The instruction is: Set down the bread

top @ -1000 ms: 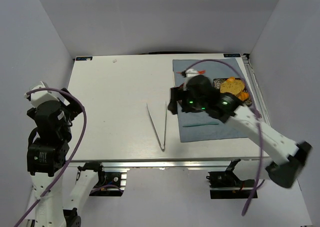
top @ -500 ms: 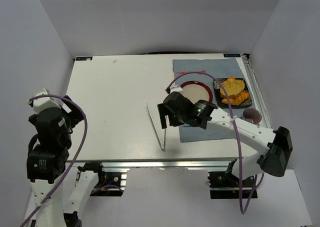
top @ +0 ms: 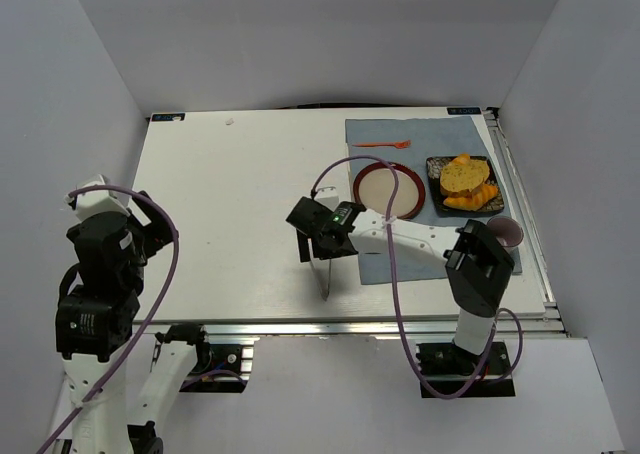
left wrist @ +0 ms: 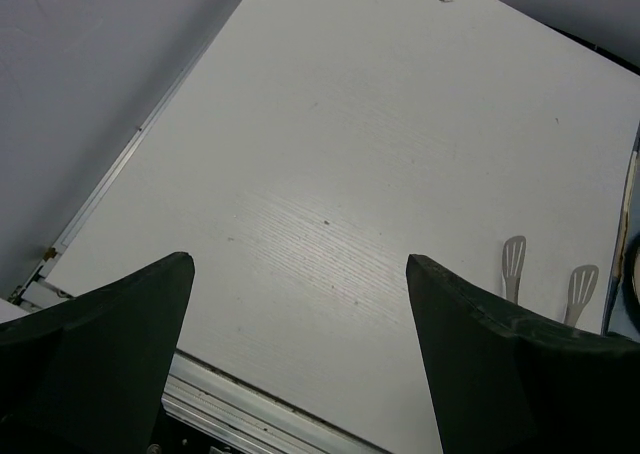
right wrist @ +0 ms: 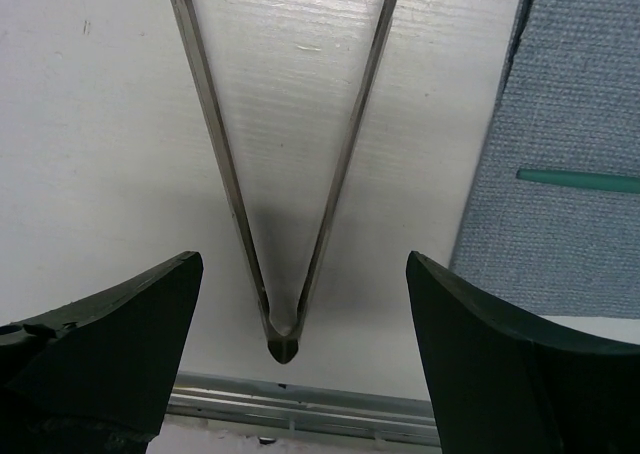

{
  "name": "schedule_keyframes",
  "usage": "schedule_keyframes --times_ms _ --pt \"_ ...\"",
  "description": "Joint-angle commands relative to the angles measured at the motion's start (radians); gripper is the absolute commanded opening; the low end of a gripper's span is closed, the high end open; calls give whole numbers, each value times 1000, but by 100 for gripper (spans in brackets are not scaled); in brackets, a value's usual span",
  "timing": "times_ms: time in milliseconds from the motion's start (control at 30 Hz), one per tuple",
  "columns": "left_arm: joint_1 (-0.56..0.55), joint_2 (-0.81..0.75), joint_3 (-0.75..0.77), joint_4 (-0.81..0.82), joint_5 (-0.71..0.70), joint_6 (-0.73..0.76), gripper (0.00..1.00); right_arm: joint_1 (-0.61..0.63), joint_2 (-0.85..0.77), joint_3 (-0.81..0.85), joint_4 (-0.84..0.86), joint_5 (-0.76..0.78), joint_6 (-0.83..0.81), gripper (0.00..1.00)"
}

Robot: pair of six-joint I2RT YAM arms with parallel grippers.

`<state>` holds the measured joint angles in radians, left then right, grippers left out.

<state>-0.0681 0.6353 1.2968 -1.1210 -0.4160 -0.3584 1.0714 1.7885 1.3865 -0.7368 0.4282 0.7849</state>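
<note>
- The task was hardly begun: the bread lay on the black tray at the far right, on top of more orange pastry pieces, and nothing held it.
- The red plate, just left of the tray on the blue cloth, was bare. It looked like the likely place for the bread, but this is only my judgement.
- The right gripper hung over the metal tongs on the table, near their joined end. Its jaws were wide apart, one on each side of the tongs, and gripped nothing.
- What was left, as I judge it: to grip the tongs, pick up the bread with them and put it down.
- The left gripper was at the left of the table, wide open and empty.
- One second earlier the right gripper was over the cloth beside the tray and hid the plate. Since then it had moved left to the tongs, while the bread and the tongs had not moved.
</note>
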Motion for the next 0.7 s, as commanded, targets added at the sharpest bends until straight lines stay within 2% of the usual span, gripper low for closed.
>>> schedule_keyframes --times_ms 0,667 --pt "-1 -19 15 -22 37 10 98 2 37 42 -7 34 60 89" --pt "-1 -40 12 -80 60 19 98 12 202 62 99 -6 42 88"
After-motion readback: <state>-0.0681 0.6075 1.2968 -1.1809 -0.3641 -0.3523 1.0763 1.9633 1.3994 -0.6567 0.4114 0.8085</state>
